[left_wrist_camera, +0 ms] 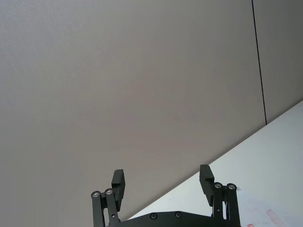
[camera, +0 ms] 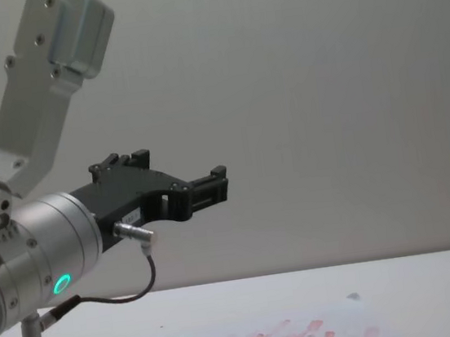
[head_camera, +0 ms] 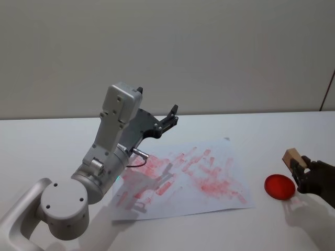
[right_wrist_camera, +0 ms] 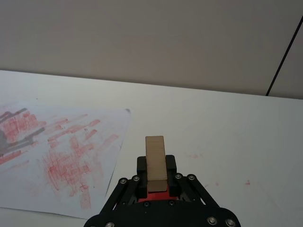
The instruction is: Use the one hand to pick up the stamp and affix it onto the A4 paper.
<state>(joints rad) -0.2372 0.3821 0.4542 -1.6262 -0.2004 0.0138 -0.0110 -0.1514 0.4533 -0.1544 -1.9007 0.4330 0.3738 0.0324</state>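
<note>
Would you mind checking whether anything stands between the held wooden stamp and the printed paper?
Nothing visible does: the right claw holds the light-brown wooden stamp beside the round red ink pad, with bare white table up to the red-marked white paper.

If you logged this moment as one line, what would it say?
right gripper: shut on stamp, raised beside red pad | paper: flat on table | left gripper: open, raised, idle
</note>
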